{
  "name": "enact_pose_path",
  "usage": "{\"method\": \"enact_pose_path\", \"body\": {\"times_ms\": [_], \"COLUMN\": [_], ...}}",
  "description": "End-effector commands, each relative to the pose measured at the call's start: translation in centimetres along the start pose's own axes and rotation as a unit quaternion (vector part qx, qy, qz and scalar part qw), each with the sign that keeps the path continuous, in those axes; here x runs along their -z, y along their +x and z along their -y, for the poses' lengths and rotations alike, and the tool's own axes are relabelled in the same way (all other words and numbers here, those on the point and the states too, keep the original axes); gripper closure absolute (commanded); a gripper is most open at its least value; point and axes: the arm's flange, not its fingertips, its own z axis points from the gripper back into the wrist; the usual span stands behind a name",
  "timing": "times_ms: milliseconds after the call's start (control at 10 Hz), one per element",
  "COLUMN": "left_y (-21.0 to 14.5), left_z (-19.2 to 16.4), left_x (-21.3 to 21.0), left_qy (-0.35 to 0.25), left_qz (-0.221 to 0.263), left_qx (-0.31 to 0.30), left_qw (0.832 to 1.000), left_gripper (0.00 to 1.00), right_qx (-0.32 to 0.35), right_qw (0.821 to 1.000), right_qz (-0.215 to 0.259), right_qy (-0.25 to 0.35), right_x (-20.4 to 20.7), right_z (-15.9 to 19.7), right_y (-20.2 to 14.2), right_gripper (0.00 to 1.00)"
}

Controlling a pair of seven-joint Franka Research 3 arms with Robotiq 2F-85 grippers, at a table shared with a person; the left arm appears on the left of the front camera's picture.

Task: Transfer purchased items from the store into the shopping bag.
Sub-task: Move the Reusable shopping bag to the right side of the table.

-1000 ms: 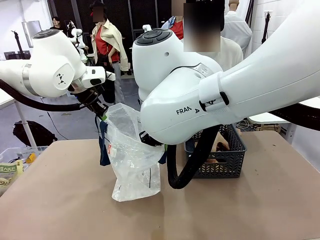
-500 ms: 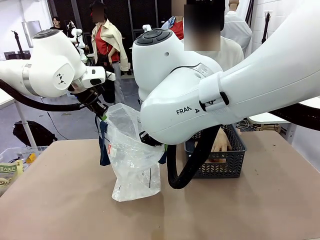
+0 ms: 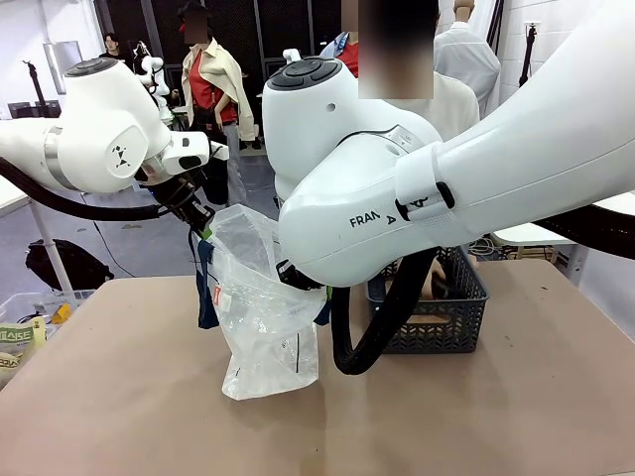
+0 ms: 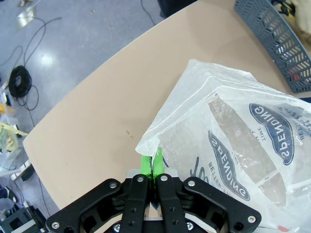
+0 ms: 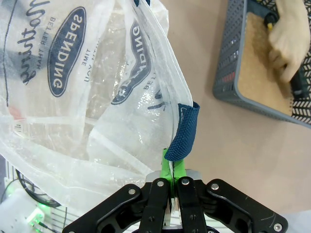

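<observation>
Currently, left end effector [image 4: 151,160]: clenching the rim of the transparent crinkly plastic shopping bag [image 4: 228,126].
Right end effector [image 5: 171,170]: gripping the opposite rim.
Dark grey lattice plastic basket [image 3: 451,322]: sitting by the counter's [image 3: 149,416] far edge, with a person's hand [image 5: 286,41] resting inside.

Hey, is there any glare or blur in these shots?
Front view: sharp, evenly lit, soft shadow under the bag. Left wrist view: glare patch on the floor, bag print sharp. Right wrist view: bag print crisp, the person's hand slightly soft.

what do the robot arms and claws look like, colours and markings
The left arm and right arm are bulky rounded white shells; the right one carries black FRAN lettering and a thick black hose. The left claw and right claw are black with silver screws and bright green pads.
</observation>
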Motion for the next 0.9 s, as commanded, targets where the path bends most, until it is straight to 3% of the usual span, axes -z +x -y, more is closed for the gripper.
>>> {"method": "enact_pose_path", "body": {"times_ms": [0,800], "left_y": [0.00,0.00], "left_z": [-0.33,-0.33], "left_x": [-0.42,-0.42], "left_qy": [0.001,0.001], "left_qz": [-0.003,-0.003], "left_qx": [-0.002,-0.002], "left_qw": [1.000,1.000], "left_gripper": [1.00,1.00], "right_qx": [0.001,0.001], "right_qw": [1.000,1.000], "right_qz": [0.001,0.001], "right_qy": [0.001,0.001], "right_x": [0.08,0.08], "right_z": [0.15,0.15], "right_y": [-0.30,-0.30], "right_gripper": [1.00,1.00]}}
